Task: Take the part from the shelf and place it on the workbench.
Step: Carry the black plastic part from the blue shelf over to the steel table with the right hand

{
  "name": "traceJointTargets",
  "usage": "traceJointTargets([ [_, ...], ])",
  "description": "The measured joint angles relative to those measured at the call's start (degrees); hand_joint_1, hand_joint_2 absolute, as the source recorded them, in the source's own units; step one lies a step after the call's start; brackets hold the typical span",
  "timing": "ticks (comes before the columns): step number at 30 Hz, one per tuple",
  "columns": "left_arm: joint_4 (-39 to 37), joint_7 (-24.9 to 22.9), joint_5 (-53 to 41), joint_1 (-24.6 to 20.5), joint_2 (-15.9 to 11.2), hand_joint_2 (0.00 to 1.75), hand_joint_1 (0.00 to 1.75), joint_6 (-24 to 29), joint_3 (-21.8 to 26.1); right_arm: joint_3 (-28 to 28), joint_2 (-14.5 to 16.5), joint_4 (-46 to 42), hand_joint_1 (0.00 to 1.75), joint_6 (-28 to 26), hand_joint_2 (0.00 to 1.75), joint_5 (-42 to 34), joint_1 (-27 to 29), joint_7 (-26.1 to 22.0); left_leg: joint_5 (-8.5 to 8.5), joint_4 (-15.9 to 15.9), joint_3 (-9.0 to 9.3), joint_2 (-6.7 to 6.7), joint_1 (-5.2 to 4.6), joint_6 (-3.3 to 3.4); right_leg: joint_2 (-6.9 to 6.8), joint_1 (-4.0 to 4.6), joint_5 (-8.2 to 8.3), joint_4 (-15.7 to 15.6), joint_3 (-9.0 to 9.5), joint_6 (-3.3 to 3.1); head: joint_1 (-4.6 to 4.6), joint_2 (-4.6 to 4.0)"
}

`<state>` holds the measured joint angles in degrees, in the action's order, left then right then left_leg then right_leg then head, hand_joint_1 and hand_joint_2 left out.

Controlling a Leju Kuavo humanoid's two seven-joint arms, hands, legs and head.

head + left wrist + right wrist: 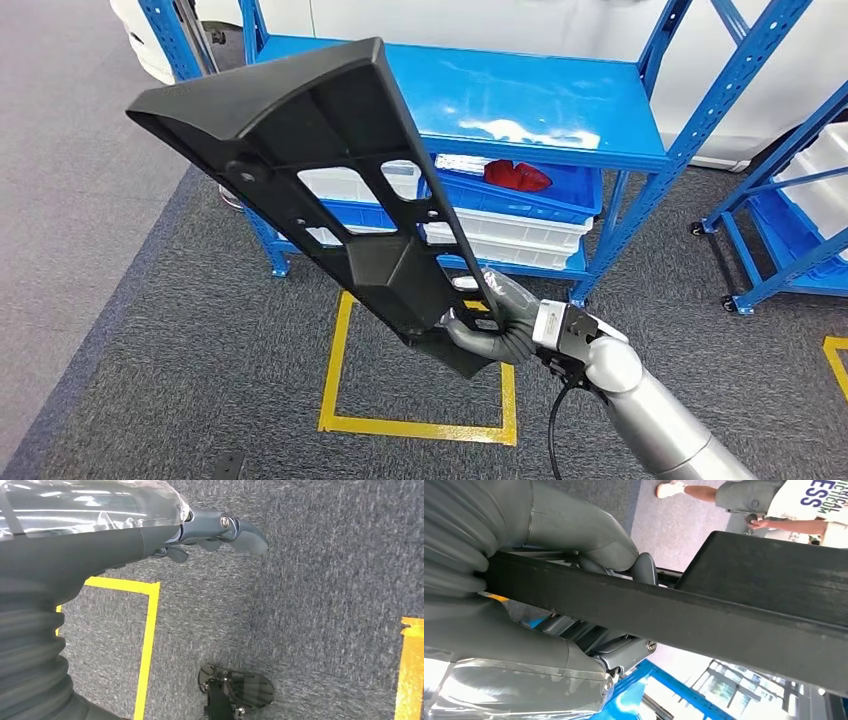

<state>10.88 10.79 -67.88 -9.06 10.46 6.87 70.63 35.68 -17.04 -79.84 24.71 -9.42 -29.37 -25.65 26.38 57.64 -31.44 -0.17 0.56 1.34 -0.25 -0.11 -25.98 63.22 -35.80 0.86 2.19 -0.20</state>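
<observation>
The right hand (497, 325) grips the narrow end of the long black part (330, 180), which slants from lower centre to the upper left of the head view, clear of the blue shelf (560, 110) behind it. The left hand (220, 532) hangs over grey carpet, fingers loosely extended, holding nothing. Held by one end, the part will likely swing — turn slowly toward the workbench and keep the grip firm.
</observation>
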Motion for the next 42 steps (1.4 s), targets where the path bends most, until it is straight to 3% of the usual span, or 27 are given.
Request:
traceJointTargets([
  [2, -0.01, 0.01, -0.04, -0.1, 0.11, 1.75, 0.0, 0.06, -0.01, -0.1, -0.01, -0.17, 1.55, -0.08, 1.75, 0.0, -0.01, 0.06, -0.1, 0.08, -0.36, 0.03, -0.1, -0.47, 0.03, 0.4, 0.97, -4.75, 2.08, -0.74, 0.0, 0.01],
  [6, -0.02, -0.03, -0.2, -0.18, 0.21, 1.75, 0.0, 0.09, -0.03, -0.17, -0.05, -0.46, 1.55, -0.11, 1.75, 0.01, 0.17, 0.18, 0.43, 0.65, -0.96, 0.08, -0.21, -1.67, -0.03, 0.15, 1.28, -5.85, 2.05, -1.52, -0.01, 0.01],
  [8, -0.02, -0.03, -0.25, -0.2, 0.2, 1.75, 0.0, 0.1, -0.04, -0.24, -0.11, -0.63, 1.55, -0.12, 1.75, -0.02, 0.24, 0.21, 3.1, 4.92, -2.82, 0.07, -0.14, -2.16, -0.13, -0.11, 1.55, -6.29, 2.21, -1.93, -0.02, 0.01],
  [10, -0.03, -0.03, -0.31, -0.14, 0.19, 1.75, 0.0, 0.09, -0.05, -0.25, -0.14, -0.71, 1.55, -0.13, 1.75, -0.04, 0.61, 0.22, 6.34, 12.46, -6.24, 0.07, -0.03, -2.47, -0.13, -0.07, 1.59, -6.21, 2.13, -2.05, -0.03, 0.01],
  [11, -0.03, -0.03, -0.37, -0.06, 0.19, 1.75, 0.0, 0.08, -0.05, -0.25, -0.16, -0.72, 1.55, -0.13, 1.75, -0.04, 0.92, 0.23, 6.86, 15.05, -7.51, 0.07, 0.01, -2.55, -0.12, -0.05, 1.59, -6.13, 2.1, -2.06, -0.03, 0.0],
  [12, -0.03, -0.03, -0.43, 0.02, 0.18, 1.75, 0.0, 0.07, -0.05, -0.25, -0.18, -0.72, 1.55, -0.14, 1.75, -0.04, 1.2, 0.25, 6.28, 15.66, -7.91, 0.08, 0.03, -2.57, -0.08, -0.05, 1.57, -6.05, 2.08, -2.05, -0.03, 0.01],
  [13, -0.02, -0.03, -0.48, 0.06, 0.16, 1.75, 0.0, 0.07, -0.05, -0.27, -0.19, -0.72, 1.55, -0.15, 1.75, -0.04, 1.41, 0.27, 4.67, 14.03, -7.27, 0.08, 0.05, -2.54, -0.03, -0.06, 1.52, -5.94, 2.08, -2.02, -0.03, 0.01],
  [15, -0.02, -0.03, -0.55, 0.03, 0.1, 1.75, 0.0, 0.06, -0.07, -0.44, -0.21, -0.72, 1.55, -0.15, 1.75, -0.09, 1.54, 0.28, 0.8, 6.91, -4.05, -0.62, 0.12, -2.33, 0.37, -0.02, 1.34, -5.59, 1.98, -1.74, -0.02, 0.01],
  [16, -0.02, -0.03, -0.57, 0.02, 0.08, 1.75, 0.0, 0.04, -0.08, -0.59, -0.23, -0.72, 1.55, -0.14, 1.75, -0.13, 1.53, 0.3, -0.25, 3.73, -2.67, -1.08, 0.15, -2.15, 0.62, 0.05, 1.28, -5.3, 1.77, -1.5, -0.02, 0.01],
  [18, -0.03, -0.02, -0.62, 0.11, 0.07, 1.75, 0.0, -0.03, -0.09, -0.85, -0.31, -0.72, 1.55, -0.04, 1.75, -0.24, 1.56, 0.38, -0.48, 1.07, -1.62, -1.63, 0.11, -1.71, 1.09, 0.15, 1.44, -4.98, 1.17, -0.83, -0.02, 0.01],
  [21, -0.04, 0.01, -0.75, 0.04, 0.09, 1.75, 0.0, -0.09, -0.12, -1.2, -0.77, -0.71, 1.55, 0.05, 1.75, -0.3, 1.8, 0.47, -0.83, 0.51, -1.67, -0.69, 0.18, -0.67, 1.62, -0.07, 1.23, -4.46, 0.59, 0.12, -0.03, 0.0],
  [23, -0.04, 0.01, -0.95, -0.18, 0.13, 1.75, 0.0, -0.11, -0.2, -1.45, -1.13, -0.72, 1.55, 0.04, 1.75, -0.31, 1.89, 0.48, -1.16, 0.11, -1.63, 0.12, 0.35, -0.07, 1.34, -0.22, -1.46, -0.23, -1.32, 0.67, -0.02, 0.0],
  [25, -0.04, -0.04, -1.14, -0.28, 0.14, 1.75, 0.0, -0.16, -0.37, -1.56, -1.28, -0.72, 1.55, 0.03, 1.75, -0.33, 2.24, 0.49, -1.22, 0.09, -1.75, 0.93, 0.26, 0.11, 0.94, -0.32, -5.07, 7.34, -4.76, 1.12, -0.02, 0.01],
  [26, -0.04, -0.09, -1.2, -0.28, 0.14, 1.75, 0.0, -0.17, -0.46, -1.58, -1.38, -0.72, 1.55, 0.03, 1.75, -0.33, 2.55, 0.51, -1.22, 0.1, -1.79, 1.35, 0.21, 0.13, 0.84, -0.37, -5.96, 10.17, -6.01, 1.25, -0.02, 0.01],
  [27, -0.04, -0.14, -1.24, -0.3, 0.15, 1.75, 0.0, -0.18, -0.56, -1.61, -1.52, -0.72, 1.55, 0.02, 1.75, -0.33, 2.86, 0.54, -1.21, 0.12, -1.81, 1.77, 0.16, 0.14, 0.72, -0.41, -5.78, 11.01, -6.28, 1.26, -0.02, 0.01],
  [28, -0.04, -0.2, -1.28, -0.33, 0.16, 1.75, 0.0, -0.19, -0.67, -1.67, -1.71, -0.74, 1.55, 0.02, 1.75, -0.33, 3.11, 0.56, -1.2, 0.12, -1.78, 2.2, 0.1, 0.13, 0.51, -0.4, -4.57, 9.5, -5.4, 1.15, -0.02, 0.02],
  [29, -0.04, -0.27, -1.33, -0.38, 0.19, 1.75, 0.0, -0.2, -0.8, -1.76, -1.9, -0.82, 1.55, 0.01, 1.75, -0.34, 3.26, 0.59, -1.18, 0.13, -1.72, 2.62, 0.03, 0.11, 0.0, -0.33, -2.71, 6.08, -3.56, 0.9, -0.02, 0.01],
  [31, -0.04, -0.41, -1.4, -0.51, 0.3, 1.75, 0.0, -0.26, -1.06, -2.05, -2.2, -1.15, 1.55, -0.02, 1.75, -0.35, 3.35, 0.61, -1.07, 0.18, -1.63, 3.45, -0.22, -0.07, -2.35, 0.28, 0.21, -1.93, 0.51, 0.01, -0.02, 0.01],
  [33, -0.04, -0.55, -1.45, -0.58, 0.41, 1.75, 0.0, -0.3, -1.21, -2.35, -2.37, -1.54, 1.55, -0.06, 1.75, -0.39, 3.39, 0.61, -0.95, 0.25, -1.62, 4.32, -0.46, -0.48, -3.58, 0.92, 0.88, -5.39, 1.99, -0.78, -0.02, 0.01],
  [35, -0.04, -0.69, -1.49, -0.64, 0.5, 1.75, 0.0, -0.31, -1.32, -2.57, -2.59, -1.72, 1.55, -0.08, 1.75, -0.43, 3.61, 0.61, -0.79, 0.21, -1.57, 5.26, -0.58, -1.0, -2.48, 0.88, 1.14, -5.64, 1.83, -1.35, -0.03, 0.01],
  [37, -0.04, -0.79, -1.52, -0.78, 0.56, 1.75, 0.0, -0.29, -1.42, -2.74, -2.83, -1.92, 1.55, -0.08, 1.75, -0.46, 3.81, 0.6, 0.5, 1.65, -2.02, 4.09, -0.49, -1.6, -1.43, 0.47, 1.56, -6.14, 1.93, -1.96, -0.03, 0.01],
  [38, -0.04, -0.84, -1.52, -0.8, 0.55, 1.75, 0.0, -0.27, -1.43, -2.79, -2.89, -2.04, 1.55, -0.08, 1.75, -0.5, 3.86, 0.61, 2.0, 3.97, -2.98, 2.94, -0.42, -1.87, -0.91, 0.24, 1.75, -6.35, 2.0, -2.24, -0.03, 0.01],
  [40, -0.04, -0.91, -1.49, -0.69, 0.54, 1.75, 0.0, -0.25, -1.44, -2.83, -2.95, -2.13, 1.55, -0.04, 1.75, -0.64, 3.98, 0.63, 5.76, 11.54, -6.21, 1.11, -0.26, -2.24, 0.3, 0.17, 1.88, -6.32, 1.87, -2.48, -0.03, 0.01],
  [41, -0.04, -0.93, -1.46, -0.59, 0.54, 1.75, 0.0, -0.24, -1.43, -2.83, -2.95, -2.13, 1.55, -0.01, 1.75, -0.72, 4.12, 0.65, 6.91, 14.92, -7.75, 0.86, -0.23, -2.37, 1.02, 0.16, 1.9, -6.24, 1.81, -2.51, -0.03, 0.01],
  [42, -0.04, -0.93, -1.44, -0.53, 0.54, 1.75, 0.0, -0.23, -1.43, -2.83, -2.96, -2.13, 1.55, 0.03, 1.75, -0.78, 4.27, 0.67, 7.01, 16.59, -8.54, 0.76, -0.19, -2.45, 1.76, 0.14, 1.89, -6.13, 1.77, -2.5, -0.03, 0.0],
])
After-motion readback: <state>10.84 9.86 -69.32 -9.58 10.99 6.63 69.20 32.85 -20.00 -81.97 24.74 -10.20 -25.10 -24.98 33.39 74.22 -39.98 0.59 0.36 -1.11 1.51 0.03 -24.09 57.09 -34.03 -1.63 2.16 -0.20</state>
